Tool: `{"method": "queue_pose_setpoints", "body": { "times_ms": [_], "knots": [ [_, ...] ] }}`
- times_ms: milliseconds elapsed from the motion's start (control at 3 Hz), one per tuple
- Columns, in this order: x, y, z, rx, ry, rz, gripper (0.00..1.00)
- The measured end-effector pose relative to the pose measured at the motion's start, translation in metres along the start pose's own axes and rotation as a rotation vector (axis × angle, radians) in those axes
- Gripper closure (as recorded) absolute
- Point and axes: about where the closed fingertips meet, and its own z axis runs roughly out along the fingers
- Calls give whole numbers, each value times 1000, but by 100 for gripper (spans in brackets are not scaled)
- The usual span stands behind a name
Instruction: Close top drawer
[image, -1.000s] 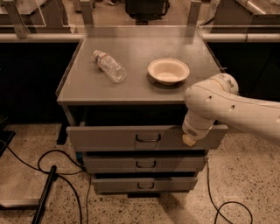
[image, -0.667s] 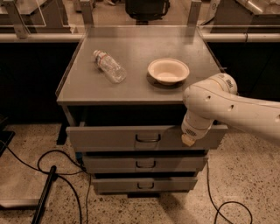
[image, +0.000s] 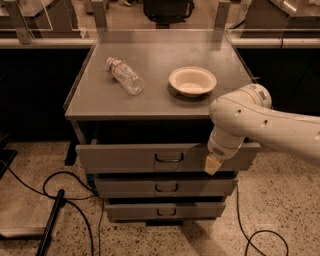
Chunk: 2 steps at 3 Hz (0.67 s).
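Note:
The top drawer (image: 125, 158) is a wide grey metal drawer with a small dark loop handle (image: 169, 158) at its middle. It stands pulled out a little from under the cabinet top, with a dark gap above it. My gripper (image: 213, 164) hangs from the white arm at the right part of the drawer front, its pale tip against or just before the panel.
On the cabinet top (image: 160, 95) lie a clear plastic bottle (image: 125, 75) and a white bowl (image: 192, 81). Two narrower drawers (image: 165, 187) sit below the top one. Black cables (image: 60, 195) run over the speckled floor at left and right.

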Motion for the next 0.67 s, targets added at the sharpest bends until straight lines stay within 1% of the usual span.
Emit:
{"method": "queue_pose_setpoints", "body": {
  "times_ms": [333,667],
  "knots": [
    [0,0,0,0,0,0,0],
    [0,0,0,0,0,0,0]
  ]
}}
